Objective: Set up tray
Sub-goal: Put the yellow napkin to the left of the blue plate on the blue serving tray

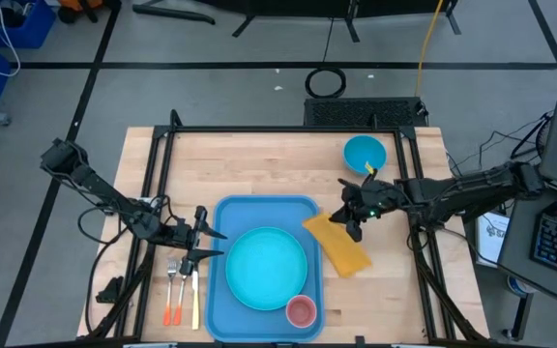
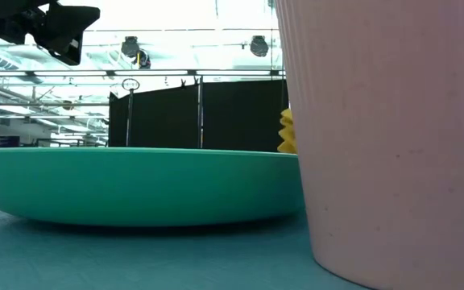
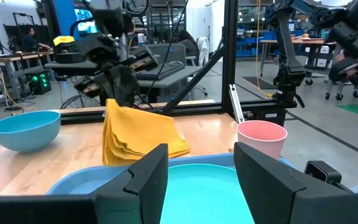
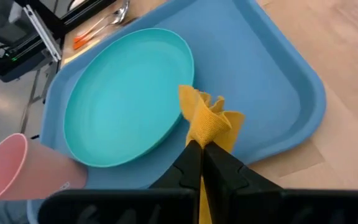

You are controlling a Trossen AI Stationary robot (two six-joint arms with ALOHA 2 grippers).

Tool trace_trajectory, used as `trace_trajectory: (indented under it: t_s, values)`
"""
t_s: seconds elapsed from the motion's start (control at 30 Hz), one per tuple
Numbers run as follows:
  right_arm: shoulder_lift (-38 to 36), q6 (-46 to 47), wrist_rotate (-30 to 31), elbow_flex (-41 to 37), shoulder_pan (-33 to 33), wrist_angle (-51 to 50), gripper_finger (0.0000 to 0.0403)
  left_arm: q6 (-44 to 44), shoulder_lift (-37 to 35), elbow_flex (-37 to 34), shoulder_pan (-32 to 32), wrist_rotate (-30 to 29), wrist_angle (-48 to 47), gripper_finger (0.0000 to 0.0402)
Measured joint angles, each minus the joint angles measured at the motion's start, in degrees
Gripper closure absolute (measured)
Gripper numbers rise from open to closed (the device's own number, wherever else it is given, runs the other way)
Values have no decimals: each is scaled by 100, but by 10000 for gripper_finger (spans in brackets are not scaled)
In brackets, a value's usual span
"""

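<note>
The blue tray (image 1: 232, 215) lies mid-table with a round turquoise plate (image 1: 264, 268) and a pink cup (image 1: 301, 310) on it. The yellow folded napkin (image 1: 344, 251) lies on the wood just right of the tray. My right gripper (image 1: 349, 222) is shut on its far end, above the tray's right rim (image 4: 303, 118). My left gripper (image 1: 211, 244) hovers open at the tray's left edge, its fingers (image 3: 148, 174) level and pointing across the plate (image 3: 204, 186). The low view shows the plate (image 2: 135, 185), the cup (image 2: 393, 137) and a bit of the napkin (image 2: 287, 133). My right gripper pinches the napkin's far end (image 4: 205, 134) between its two shut fingers, several folded layers bunched together. The fingers come from the table's right side, slanting down. That end is raised, and the napkin hangs slack below the gripper (image 3: 138, 134) with its near part on the table (image 1: 351, 261).
A blue bowl (image 1: 364, 153) stands on the far right of the table. A fork (image 1: 172, 290) and another utensil (image 1: 193, 295) with orange handles lie left of the tray, close under my left gripper. Black frame rails run along the table's sides.
</note>
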Motion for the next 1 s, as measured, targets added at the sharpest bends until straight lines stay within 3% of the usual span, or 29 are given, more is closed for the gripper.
trace_trajectory:
  t_s: [0.57, 1.0]
  values:
    - [501, -625, -935, 407, -603, 270, 403, 2, 0, 0, 0, -90, -74, 213]
    - [1507, -1051, -1426, 956, -1000, 255, 403, -31, 0, 0, 0, -92, -134, 213]
